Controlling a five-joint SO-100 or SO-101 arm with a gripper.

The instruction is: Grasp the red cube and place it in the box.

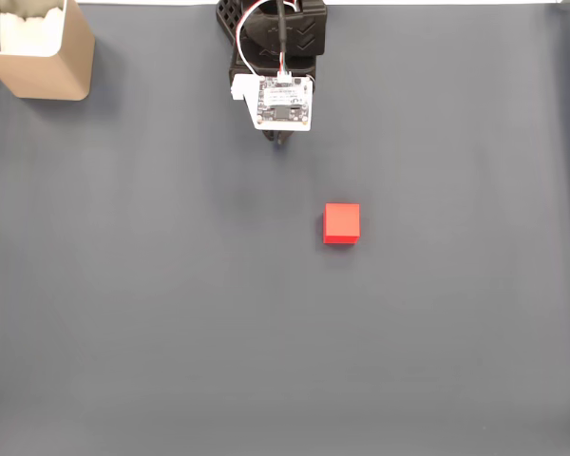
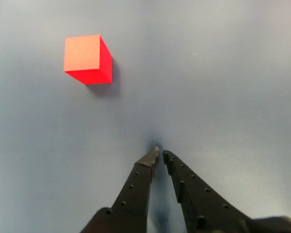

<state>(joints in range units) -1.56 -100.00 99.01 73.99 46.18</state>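
The red cube (image 1: 341,222) lies alone on the dark grey mat, a little right of centre in the fixed view. In the wrist view the red cube (image 2: 87,58) sits at the upper left, well ahead of the fingertips. My gripper (image 2: 159,153) is shut, its two black fingers meeting at the tips with nothing between them, close above the mat. In the fixed view the arm stands at the top centre and the gripper (image 1: 281,142) peeks out below a white circuit board. The box (image 1: 42,47), tan with a white inside, stands in the top left corner.
The dark grey mat (image 1: 171,313) covers the whole table. A white circuit board (image 1: 284,102) with wires sits on the arm's wrist. Wide open mat lies between the cube and the box.
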